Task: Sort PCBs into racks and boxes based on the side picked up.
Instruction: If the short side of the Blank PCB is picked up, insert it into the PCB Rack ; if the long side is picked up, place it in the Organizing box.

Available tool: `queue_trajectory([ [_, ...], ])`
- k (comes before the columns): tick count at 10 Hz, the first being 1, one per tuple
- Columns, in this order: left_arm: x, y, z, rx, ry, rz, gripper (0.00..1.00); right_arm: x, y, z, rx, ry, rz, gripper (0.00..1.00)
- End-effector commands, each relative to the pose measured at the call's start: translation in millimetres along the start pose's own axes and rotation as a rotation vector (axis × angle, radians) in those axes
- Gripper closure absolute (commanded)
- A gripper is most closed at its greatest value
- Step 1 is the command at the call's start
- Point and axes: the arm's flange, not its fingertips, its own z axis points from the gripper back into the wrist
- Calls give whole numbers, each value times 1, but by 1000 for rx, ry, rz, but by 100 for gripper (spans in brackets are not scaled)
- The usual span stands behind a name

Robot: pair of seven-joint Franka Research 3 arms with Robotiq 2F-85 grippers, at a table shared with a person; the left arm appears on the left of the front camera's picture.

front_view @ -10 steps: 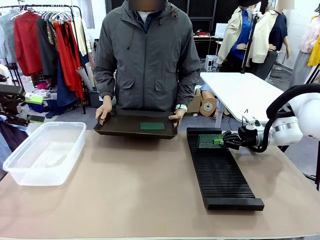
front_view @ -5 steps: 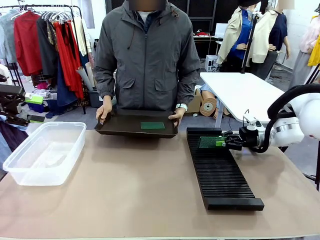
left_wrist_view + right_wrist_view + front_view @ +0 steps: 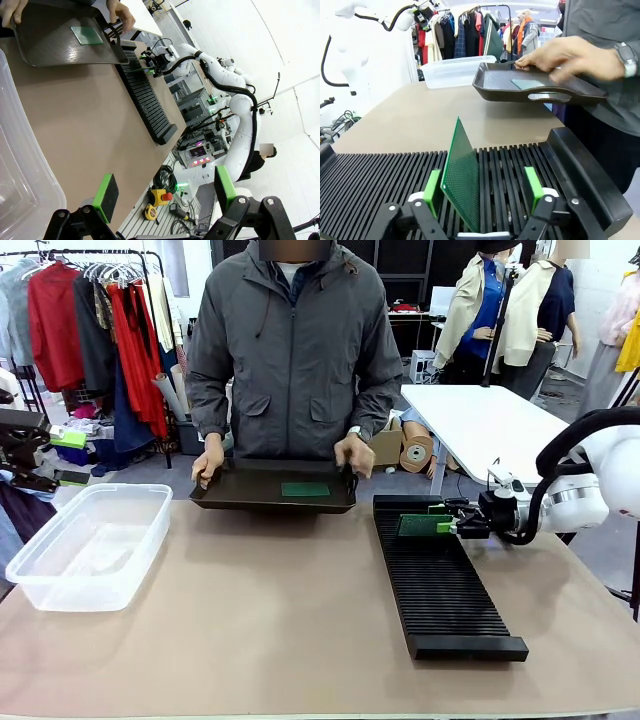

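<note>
racked PCB (image 3: 462, 180) between the pads (image 3: 432, 192) of the right gripper (image 3: 482, 192) — light green, fine silvery dot grid. pads bright green, fingers (image 3: 422, 220) black, right arm (image 3: 600, 480) white. rack (image 3: 380, 175) under that gripper: black, close crosswise ribs. tray PCB (image 3: 305, 489) near the person's hand (image 3: 354, 454) — plain dark green; tray (image 3: 250, 502) black. box (image 3: 90, 540) clear, see-through. tabletop (image 3: 280, 620) flat tan. jacket (image 3: 295, 350) grey. left gripper (image 3: 165, 192): same black, green pads.

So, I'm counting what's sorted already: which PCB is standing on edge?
The PCB slotted in the rack, between the pads of the open right gripper. The other PCB lies flat in the black tray the person holds.
</note>
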Motion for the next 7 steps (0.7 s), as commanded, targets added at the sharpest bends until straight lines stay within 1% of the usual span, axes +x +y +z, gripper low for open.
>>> queue_trajectory([
  [1,-1,-2,1,-1,5,3,0,8,2,-4,-40,-19,-31,0],
  [5,-1,-2,1,-1,5,3,0,13,0,-4,-43,3,-49,0],
  [7,-1,-2,1,-1,5,3,0,15,-3,-3,-83,3,-50,0],
])
